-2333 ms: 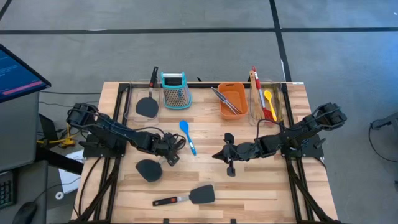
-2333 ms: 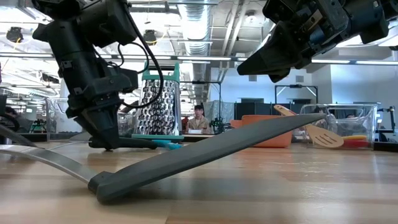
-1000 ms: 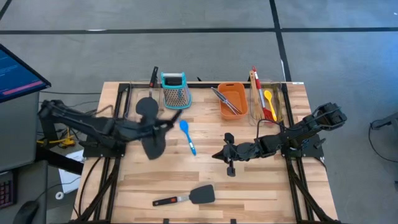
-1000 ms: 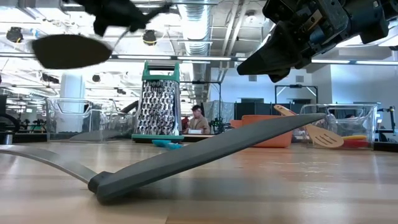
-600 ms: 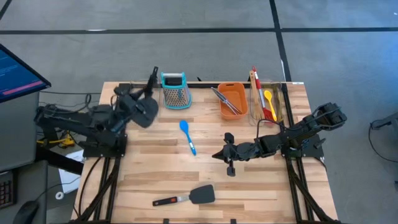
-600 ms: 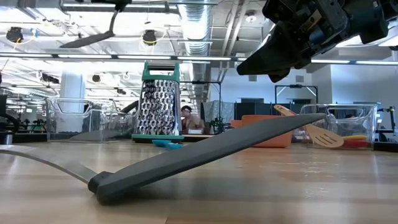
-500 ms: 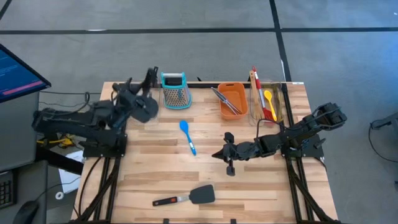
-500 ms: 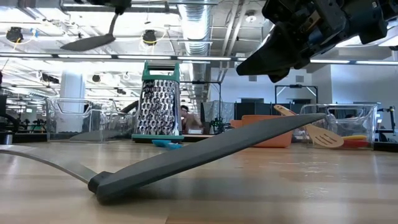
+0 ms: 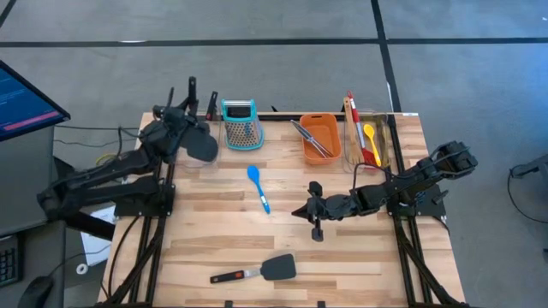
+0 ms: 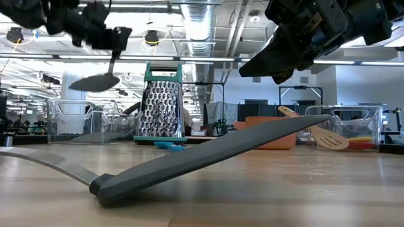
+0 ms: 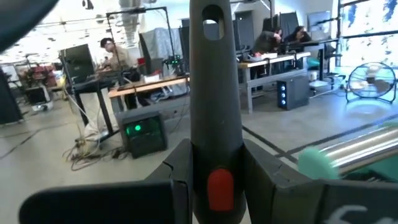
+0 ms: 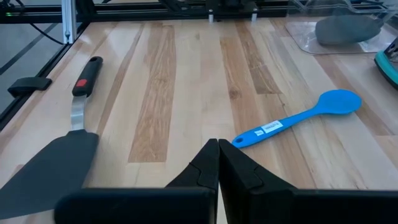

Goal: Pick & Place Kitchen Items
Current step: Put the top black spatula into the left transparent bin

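Left end effector [image 9: 184, 120] pinches spatula [image 9: 202, 146], airborne beside grater [image 9: 241, 122]. Right end effector [image 9: 301, 212]: pressed together, idle. Unplaced: blue spoon [image 9: 258, 186], 2nd spatula [image 9: 259, 270]; approx. half done.

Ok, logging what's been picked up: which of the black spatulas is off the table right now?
The black spatula in the left gripper's jaws, raised by the grater. The other lies flat at the table's front edge.
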### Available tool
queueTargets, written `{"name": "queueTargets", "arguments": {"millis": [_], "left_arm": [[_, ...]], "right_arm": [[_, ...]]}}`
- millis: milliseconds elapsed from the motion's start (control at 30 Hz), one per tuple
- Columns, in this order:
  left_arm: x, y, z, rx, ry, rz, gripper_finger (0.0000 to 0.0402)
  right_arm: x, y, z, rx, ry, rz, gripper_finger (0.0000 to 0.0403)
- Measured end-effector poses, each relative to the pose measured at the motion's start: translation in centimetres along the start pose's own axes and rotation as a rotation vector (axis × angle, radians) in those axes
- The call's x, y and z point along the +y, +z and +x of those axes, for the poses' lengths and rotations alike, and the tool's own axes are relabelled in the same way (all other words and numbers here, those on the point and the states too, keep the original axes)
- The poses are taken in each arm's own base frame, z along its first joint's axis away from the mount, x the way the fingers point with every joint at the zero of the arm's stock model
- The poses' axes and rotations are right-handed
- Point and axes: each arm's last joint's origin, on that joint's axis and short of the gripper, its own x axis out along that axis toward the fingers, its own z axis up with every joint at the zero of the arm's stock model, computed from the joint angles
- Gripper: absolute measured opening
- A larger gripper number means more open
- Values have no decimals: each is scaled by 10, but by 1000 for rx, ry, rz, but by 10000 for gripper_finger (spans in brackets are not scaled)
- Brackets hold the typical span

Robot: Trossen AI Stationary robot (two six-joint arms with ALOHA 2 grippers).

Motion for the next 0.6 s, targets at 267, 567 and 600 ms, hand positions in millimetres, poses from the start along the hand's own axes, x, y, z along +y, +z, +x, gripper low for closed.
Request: {"name": "queueTargets", "arguments": {"millis": [267,567,600], "left_arm": [[17,-52,18,35,29,-67,62],[12,-94,39,197,-5,-84,62],[11,-98,40,217,-6,-76,62]], "right_arm": [[-1,0,0,-1,-3,1,0],[-5,1,1,-1,-18,7,0],[-5,1,1,-1,-19,7,0]]}}
